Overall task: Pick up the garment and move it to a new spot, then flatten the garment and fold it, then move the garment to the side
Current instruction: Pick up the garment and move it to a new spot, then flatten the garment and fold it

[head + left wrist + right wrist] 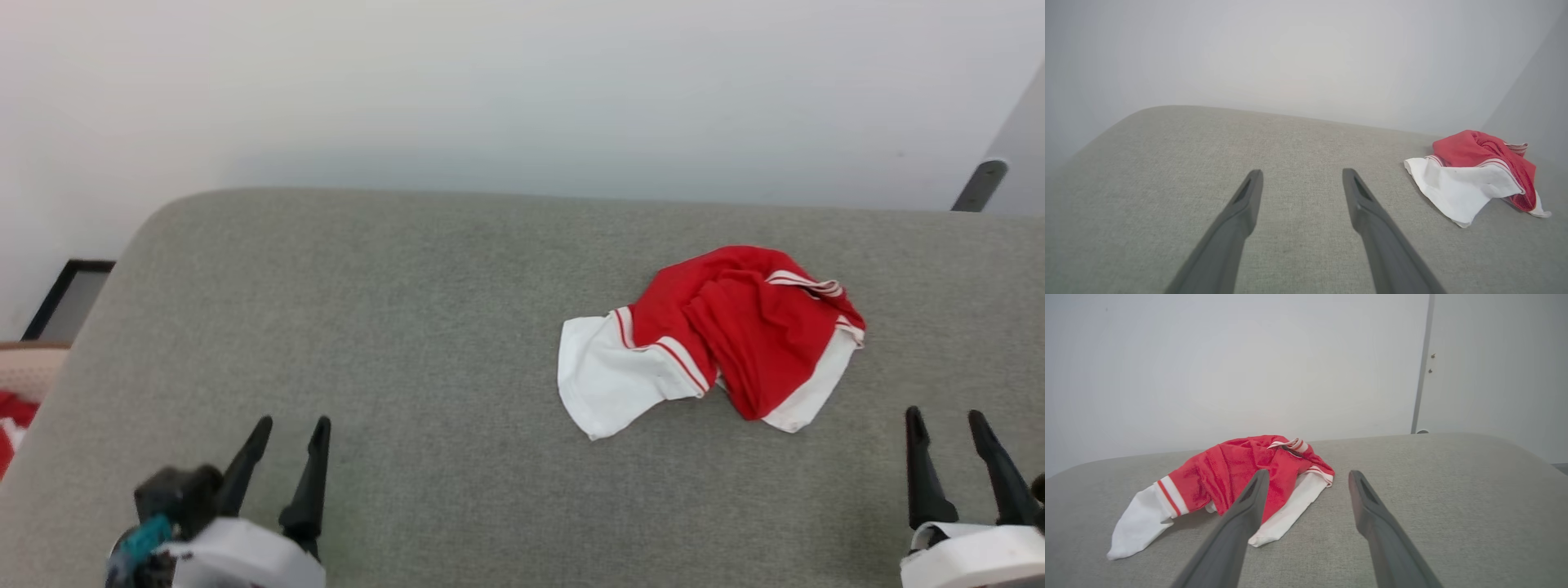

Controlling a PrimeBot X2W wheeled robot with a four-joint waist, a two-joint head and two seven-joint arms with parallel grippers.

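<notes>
At the lower left, the left gripper (294,422) hangs over the grey upholstered surface (424,310), its two dark fingers spread apart with nothing between them. Right of centre lies the garment (739,327) — a crumpled red heap. One white sleeve end spills out toward the left, another white end shows under its near edge, and thin white stripes run along the seams. At the lower right, the right gripper (944,415) is near the cloth but clear of it — fingers likewise spread and empty.

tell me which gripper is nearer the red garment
Right. The right gripper sits close by, right of the garment; the left gripper is far off to its left.
</notes>
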